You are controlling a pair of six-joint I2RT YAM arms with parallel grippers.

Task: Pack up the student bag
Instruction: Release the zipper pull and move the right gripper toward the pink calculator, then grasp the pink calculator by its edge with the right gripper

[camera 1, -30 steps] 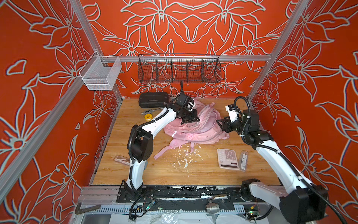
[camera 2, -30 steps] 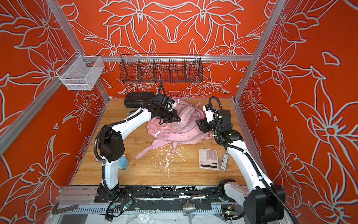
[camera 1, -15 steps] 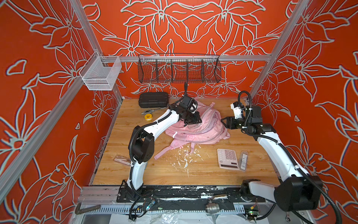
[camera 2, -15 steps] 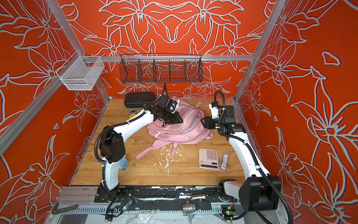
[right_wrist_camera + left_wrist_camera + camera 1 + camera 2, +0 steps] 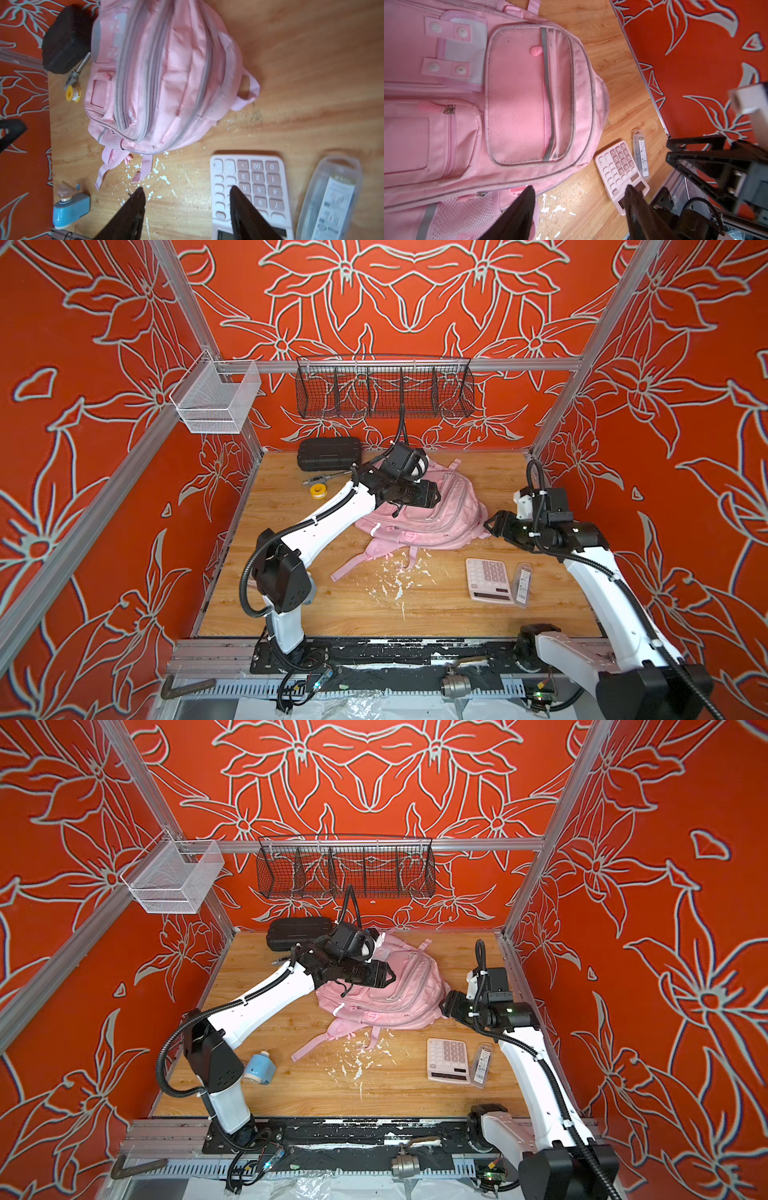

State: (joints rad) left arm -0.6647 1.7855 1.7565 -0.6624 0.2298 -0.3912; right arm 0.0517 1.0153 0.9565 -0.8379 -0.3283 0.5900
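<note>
Both my jaws open, empty
My left gripper (image 5: pixel 579 187) hovers over the student bag (image 5: pixel 444 514); my right gripper (image 5: pixel 187 187) hangs beside it, near the calculator (image 5: pixel 488 580).

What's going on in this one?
Two robot arms are at the pink student bag, which lies on the wooden table with its zips looking closed. The left gripper hangs open over the bag and the right gripper is open beside it; neither holds anything. The calculator and the clear plastic case lie on the table, not yet packed.
</note>
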